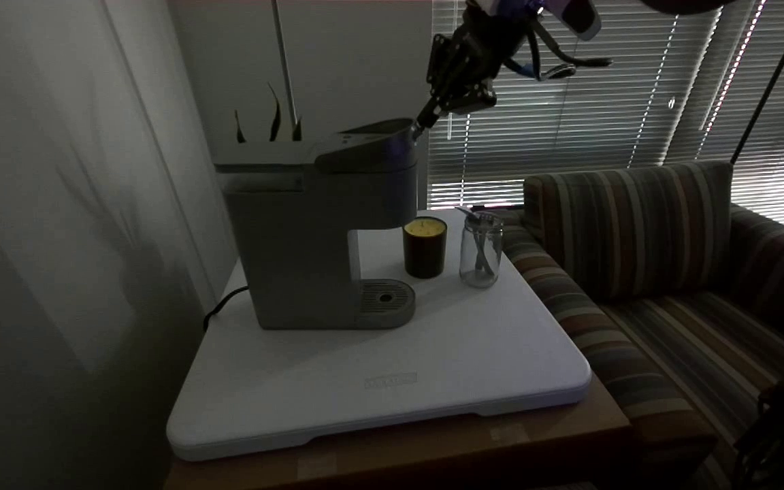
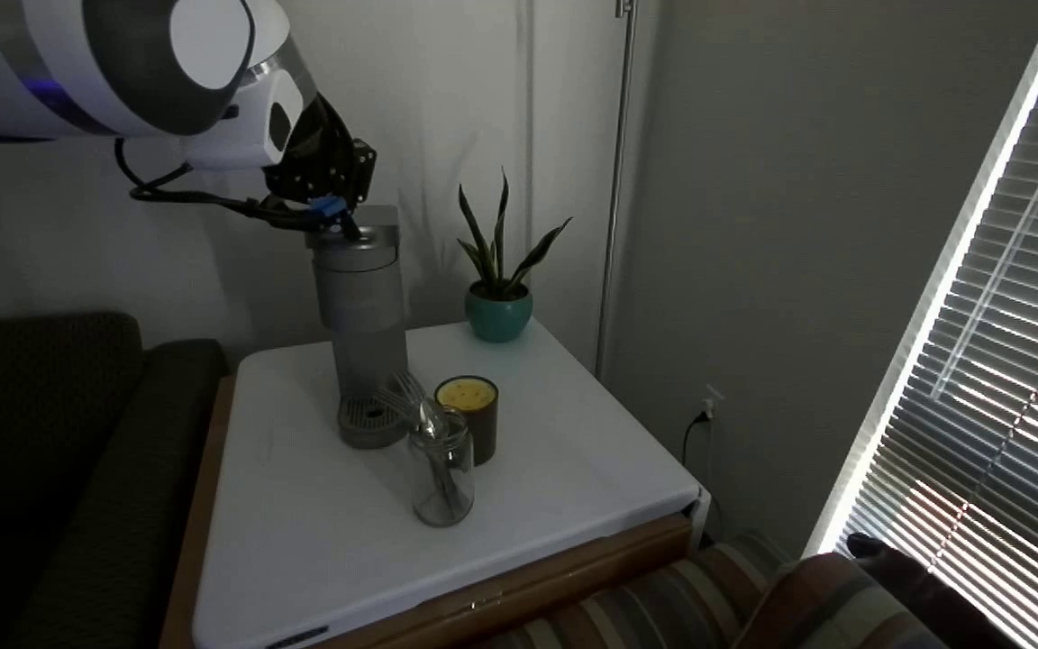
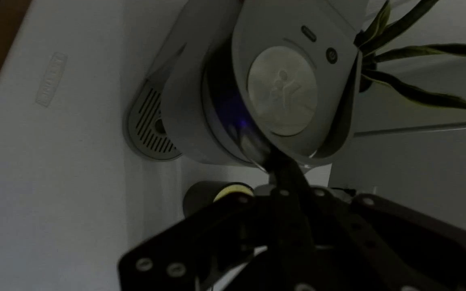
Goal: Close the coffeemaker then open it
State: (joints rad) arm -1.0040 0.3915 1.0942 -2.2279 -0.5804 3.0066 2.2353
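The grey single-serve coffeemaker [image 1: 297,245] is stood upright on the white table [image 1: 283,388], its long axis running from twelve to six o'clock. In an exterior view its rounded brew head [image 1: 378,197] is pointed to three o'clock; in an exterior view its slotted drip base [image 2: 373,415] is turned to six. The top lid [image 3: 283,91] is seen lowered. The fingers of the gripper [image 1: 417,132] are brought together, their tips set at the lid's front rim; contact cannot be confirmed.

In an exterior view, forks [image 2: 404,394] are held in a glass jar [image 2: 463,487] at five o'clock from the coffeemaker. Yellow wax [image 2: 467,394] is contained in a dark candle cup [image 2: 485,437] at four, near the jar. A snake plant [image 2: 500,234] is potted in a teal planter [image 2: 498,319] at three.
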